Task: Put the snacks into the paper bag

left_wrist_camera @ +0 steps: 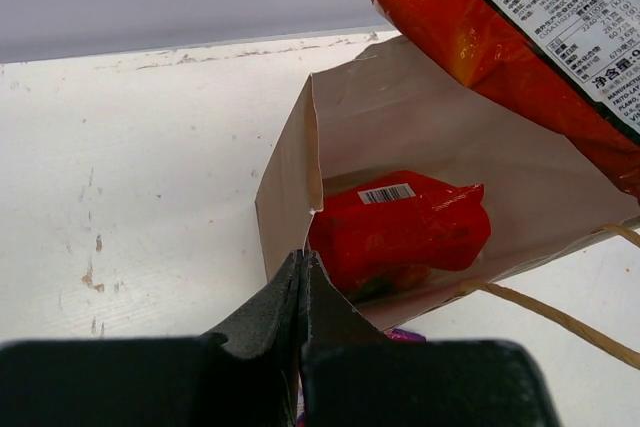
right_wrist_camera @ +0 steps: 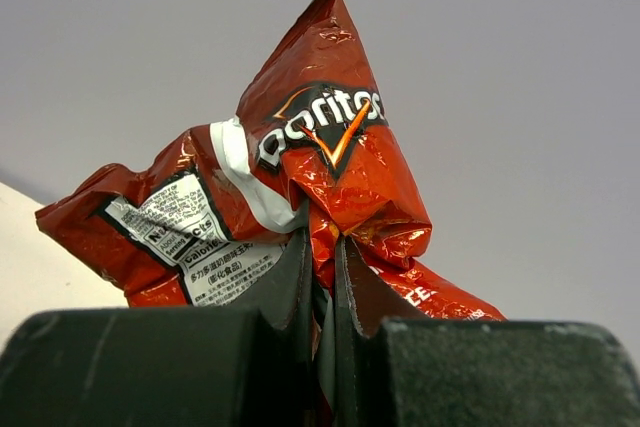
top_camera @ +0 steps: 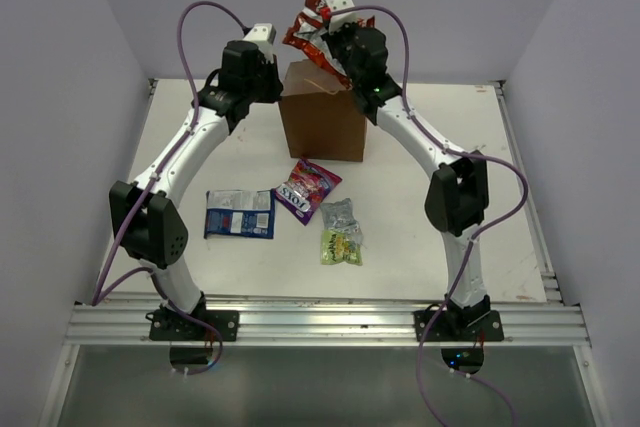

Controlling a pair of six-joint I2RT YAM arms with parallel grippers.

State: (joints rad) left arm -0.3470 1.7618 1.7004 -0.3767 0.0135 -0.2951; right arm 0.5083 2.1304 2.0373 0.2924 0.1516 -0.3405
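Four packets wait on the table (top_camera: 200, 147) at about 6 o'clock from the bag (top_camera: 322, 122): blue (top_camera: 240, 214), purple (top_camera: 307, 190), silver (top_camera: 338, 213) and yellow-green (top_camera: 342, 246). They lie near each other and well apart from both arms. One square red packet (left_wrist_camera: 400, 232) lies already at the bottom of the bag. The step in hand, as I judge it, is the drop of the Doritos packet (right_wrist_camera: 320, 137). The right gripper (right_wrist_camera: 322, 257) pinches it by a crumpled fold, with its jaws pressed on the foil. In the top view the packet hangs high above the bag, toward the 12 o'clock rim (a second red packet may be bunched with it, I cannot tell for sure). The left gripper (left_wrist_camera: 302, 282) has its jaws pressed together at the rim near the 10 o'clock corner, and it seems to pinch the paper there so that the mouth stands wide. To do the drop well, I would bring the packet over the middle of the mouth. Then I would lower it until its bottom end is below the rim, and only after that let the jaws spread, because the packet is long and light and could catch on the rim or slide outside. The left arm should hold the rim firm and not pull, or the bag may tip. In the way are the rim itself and the cord handle (left_wrist_camera: 560, 319), which hangs loose by one wall. The red packet inside seems to leave enough room.
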